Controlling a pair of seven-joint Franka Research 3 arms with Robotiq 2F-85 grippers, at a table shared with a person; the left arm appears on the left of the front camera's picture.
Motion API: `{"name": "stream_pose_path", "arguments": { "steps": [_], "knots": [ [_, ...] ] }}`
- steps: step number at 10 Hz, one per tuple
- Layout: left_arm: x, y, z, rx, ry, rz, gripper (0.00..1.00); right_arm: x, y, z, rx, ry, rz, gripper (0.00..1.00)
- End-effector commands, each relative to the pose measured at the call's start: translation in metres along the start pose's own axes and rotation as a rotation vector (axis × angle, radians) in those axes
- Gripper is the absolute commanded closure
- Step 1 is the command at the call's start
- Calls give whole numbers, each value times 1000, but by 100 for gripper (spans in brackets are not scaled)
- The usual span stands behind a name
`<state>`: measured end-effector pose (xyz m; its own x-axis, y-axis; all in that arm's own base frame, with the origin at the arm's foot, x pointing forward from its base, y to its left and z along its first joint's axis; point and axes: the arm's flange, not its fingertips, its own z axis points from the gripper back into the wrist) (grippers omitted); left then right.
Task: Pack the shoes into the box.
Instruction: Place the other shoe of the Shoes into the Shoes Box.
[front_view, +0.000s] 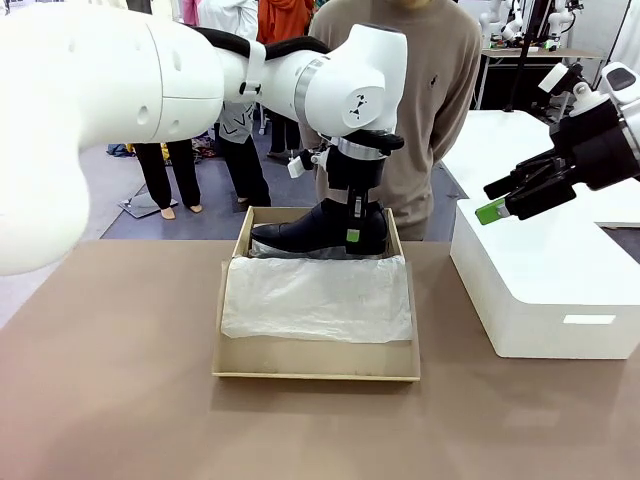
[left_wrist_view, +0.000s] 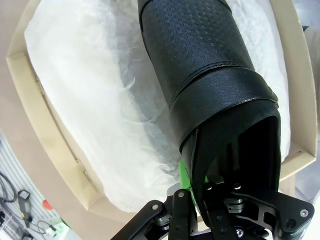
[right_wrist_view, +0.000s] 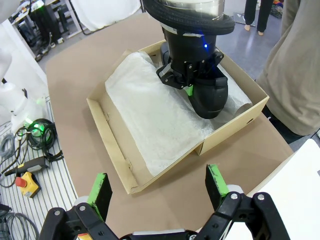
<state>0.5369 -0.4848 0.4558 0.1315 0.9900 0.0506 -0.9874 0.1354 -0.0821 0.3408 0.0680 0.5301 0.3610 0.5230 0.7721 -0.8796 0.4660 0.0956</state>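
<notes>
One glossy black shoe (front_view: 300, 232) hangs at the far end of the tan cardboard box (front_view: 315, 376), toe to the picture's left, just above white tissue paper (front_view: 320, 300). My left gripper (front_view: 353, 234) comes down from above and is shut on the shoe's heel collar. In the left wrist view the shoe (left_wrist_view: 200, 60) runs away from the left gripper (left_wrist_view: 195, 186), with the box rim (left_wrist_view: 45, 120) around the tissue. My right gripper (front_view: 497, 198) hangs open and holds nothing, above the white block at the right. From the right wrist view, the right gripper (right_wrist_view: 158, 190) looks down on the box (right_wrist_view: 115, 150) and shoe (right_wrist_view: 210, 95).
A large white block (front_view: 560, 290) takes up the table's right side, close to the box. A person (front_view: 400, 100) stands just behind the box at the far edge. The brown tabletop (front_view: 110, 400) in front of and left of the box is bare.
</notes>
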Motion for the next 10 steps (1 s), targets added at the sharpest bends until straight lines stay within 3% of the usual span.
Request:
{"name": "stream_pose_path", "arguments": {
  "steps": [1,10],
  "knots": [
    [-9,-9,3,-16,-45,57,100,0,-2,-3,13,-36,22,0],
    [-17,-11,-28,47,-29,67,100,0,-2,-3,13,-36,22,0]
  ]
}}
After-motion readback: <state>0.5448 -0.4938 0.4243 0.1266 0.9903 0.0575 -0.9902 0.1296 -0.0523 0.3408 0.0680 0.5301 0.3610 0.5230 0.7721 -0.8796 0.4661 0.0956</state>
